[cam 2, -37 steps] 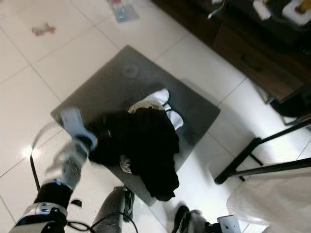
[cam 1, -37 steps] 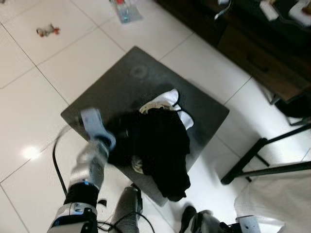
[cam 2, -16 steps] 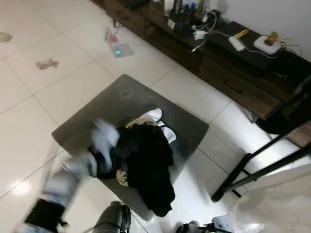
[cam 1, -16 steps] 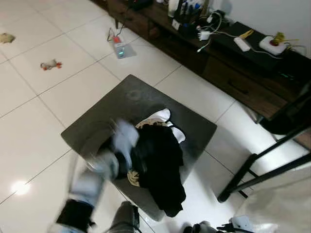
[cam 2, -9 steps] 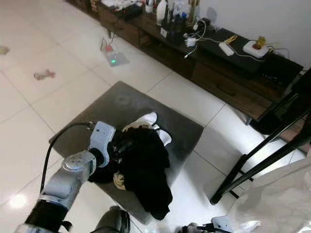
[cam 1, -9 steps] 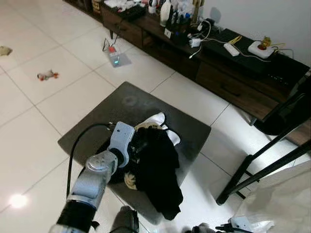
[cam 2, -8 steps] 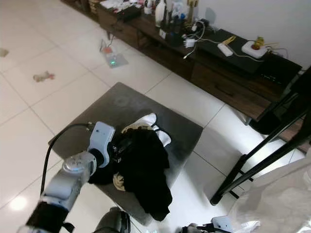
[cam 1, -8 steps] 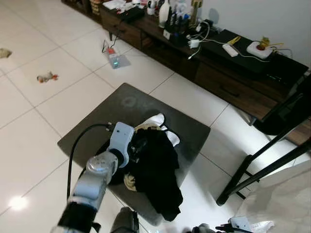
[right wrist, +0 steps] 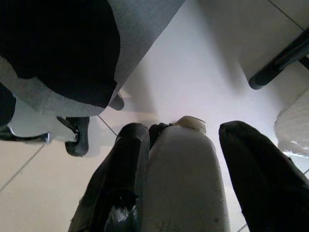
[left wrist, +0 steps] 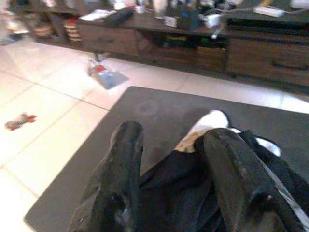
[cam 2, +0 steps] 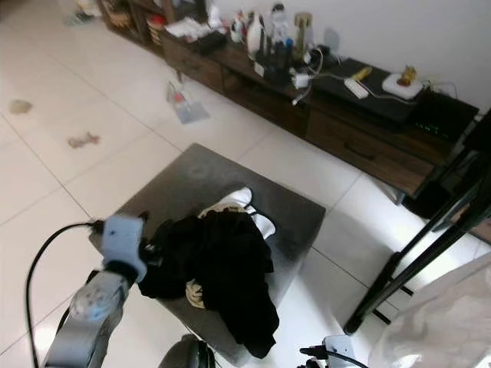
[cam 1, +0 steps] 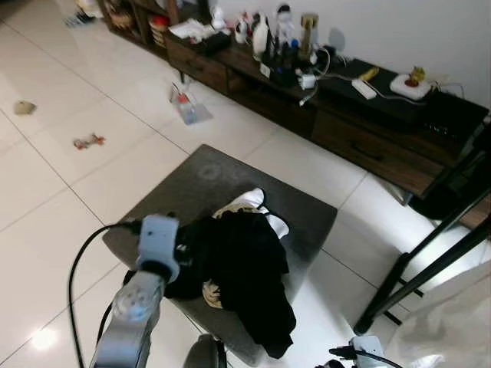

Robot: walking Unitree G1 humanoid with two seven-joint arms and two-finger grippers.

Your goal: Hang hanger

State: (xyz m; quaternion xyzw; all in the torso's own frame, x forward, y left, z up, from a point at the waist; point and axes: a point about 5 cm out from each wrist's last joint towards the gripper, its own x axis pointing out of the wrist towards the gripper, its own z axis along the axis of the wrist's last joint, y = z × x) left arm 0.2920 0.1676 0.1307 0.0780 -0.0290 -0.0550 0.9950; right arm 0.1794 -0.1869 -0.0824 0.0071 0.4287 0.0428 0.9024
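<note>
1. Hanger: I cannot make it out with certainty. If it is here, it is probably buried in the heap of black clothing (cam 1: 247, 270) that lies on the low grey bench (cam 1: 205, 172), with a white garment (cam 1: 257, 201) showing from under the heap's far side.
2. The left end effector (left wrist: 171, 133) is stretched out to the near-left edge of this heap. Its two fingers (left wrist: 123, 179) stand wide apart with black cloth between them. Whether they still touch the cloth I cannot tell.
3. This spread position makes sense, in my judgement. The arm seems to be drawing back from the heap, and wide fingers can go around a fold or a hanger bar before they close.
4. The right end effector (right wrist: 181, 135) hangs idle beside the robot's body, low over the white floor, with its fingers apart and holding nothing.
5. A black rack (cam 1: 418, 268) stands to the right of the bench, well apart from the heap. It is probably the place for hanging, so the hanger must first be found and lifted free.
</note>
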